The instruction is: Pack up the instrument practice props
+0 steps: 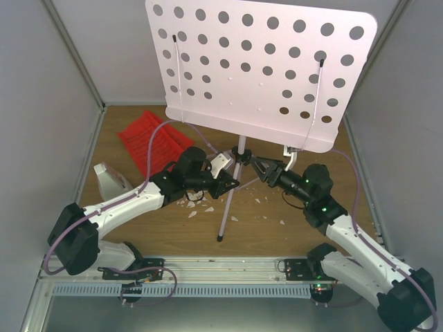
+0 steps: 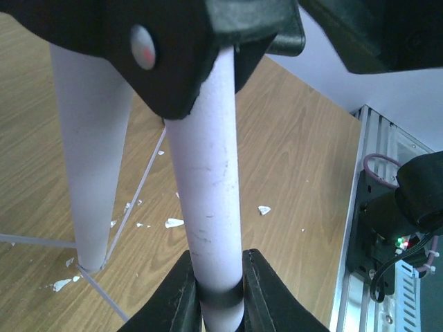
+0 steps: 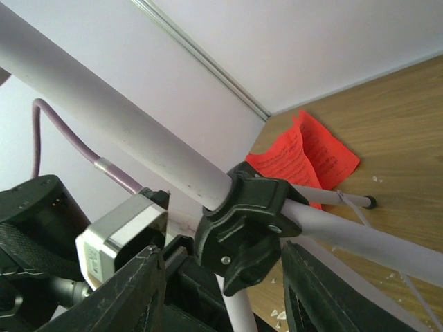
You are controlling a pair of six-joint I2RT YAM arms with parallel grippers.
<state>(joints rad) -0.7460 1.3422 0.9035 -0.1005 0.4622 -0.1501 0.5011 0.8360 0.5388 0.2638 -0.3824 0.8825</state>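
The pale perforated music-stand plate [image 1: 259, 66] stands on white tripod legs [image 1: 226, 207] at mid table. My left gripper [image 1: 227, 184] is shut on one white leg tube [image 2: 208, 173], just below the black hub [image 2: 176, 55]; its fingers [image 2: 173, 297] clamp the tube on both sides. My right gripper [image 1: 257, 166] is open, its fingers [image 3: 131, 290] standing either side of the black tripod hub [image 3: 249, 225] without touching it. Red ribbed sheets [image 1: 156, 137] lie at the back left and also show in the right wrist view [image 3: 311, 155]. The white pyramid metronome [image 1: 111, 181] stands at the left.
Small white crumbs [image 1: 192, 205] are scattered on the wooden table [image 1: 291, 235] around the legs. Grey walls close in the left, right and back. A metal rail [image 1: 228, 266] runs along the near edge, and the plate overhangs both arms.
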